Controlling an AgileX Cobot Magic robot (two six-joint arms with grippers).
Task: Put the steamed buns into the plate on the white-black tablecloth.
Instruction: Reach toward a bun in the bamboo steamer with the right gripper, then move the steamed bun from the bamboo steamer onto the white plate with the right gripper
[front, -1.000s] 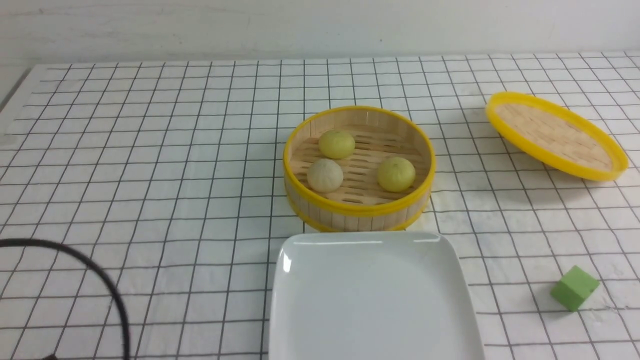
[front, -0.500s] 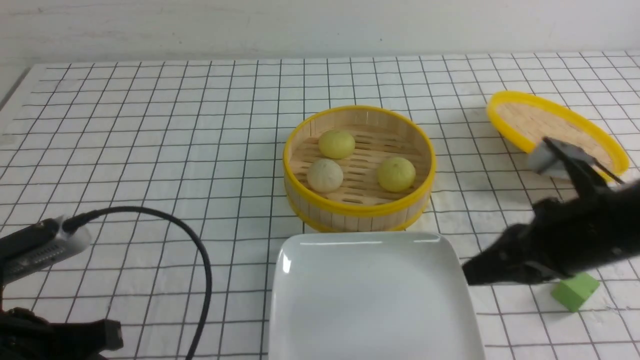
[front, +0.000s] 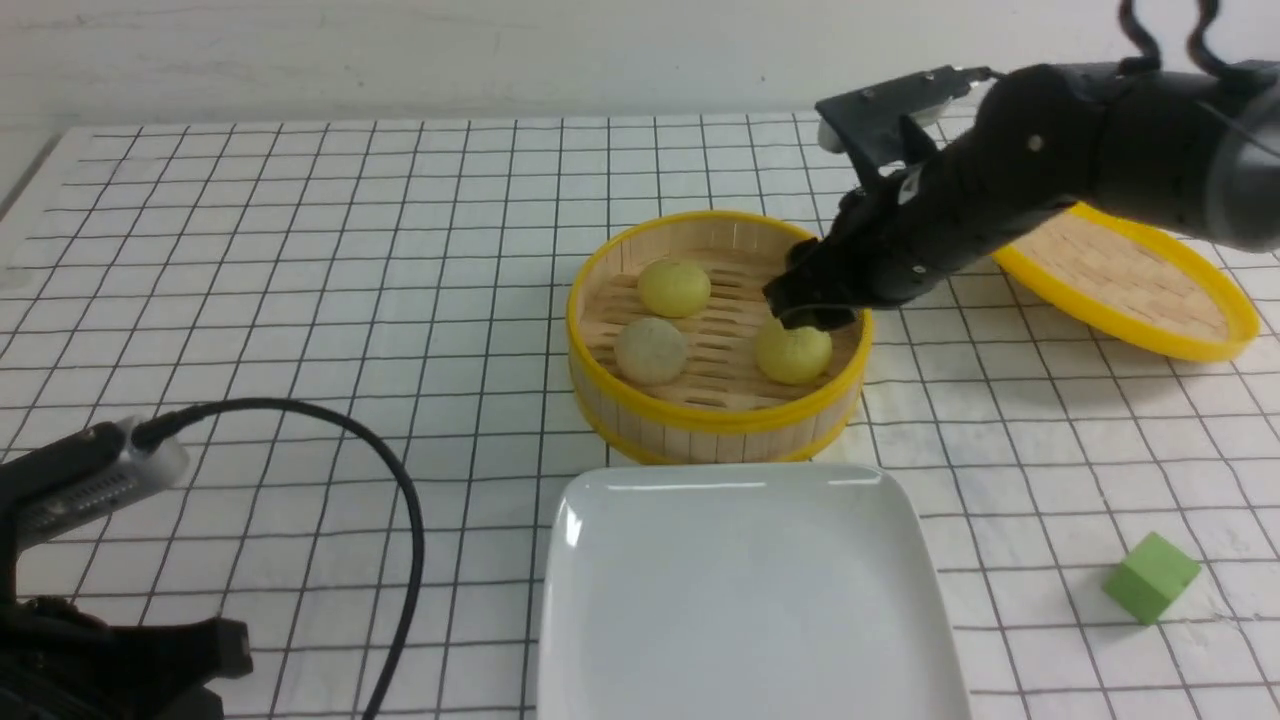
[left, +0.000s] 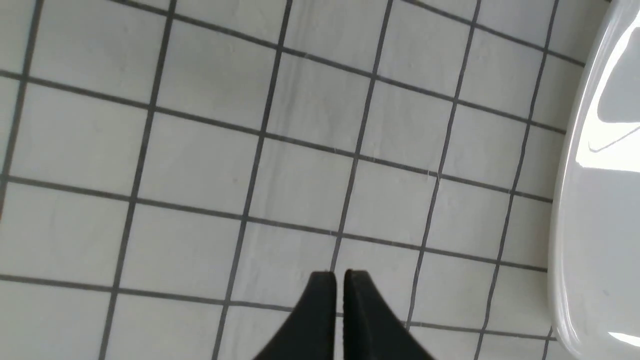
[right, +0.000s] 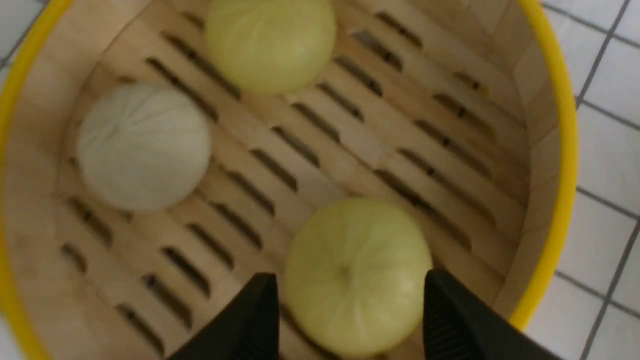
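Three steamed buns lie in a yellow-rimmed bamboo basket (front: 715, 420): a yellow one at the back (front: 673, 288), an off-white one (front: 650, 351) on the left and a yellow one on the right (front: 793, 352). My right gripper (front: 812, 312) hangs open just over the right yellow bun (right: 357, 275); its fingertips (right: 262, 300) flank the bun without closing on it. The empty white plate (front: 745, 600) sits in front of the basket on the white-black tablecloth (front: 300, 250). My left gripper (left: 339, 275) is shut and empty above the cloth, beside the plate's rim (left: 562, 240).
The bamboo lid (front: 1110, 270) lies tilted at the right, behind my right arm. A small green cube (front: 1150, 577) sits at the front right. My left arm (front: 80, 480) and its black cable (front: 390, 500) fill the front left corner.
My right arm has swung from the front right, near the green cube, up and over the basket to the right yellow bun. The left arm has barely moved.
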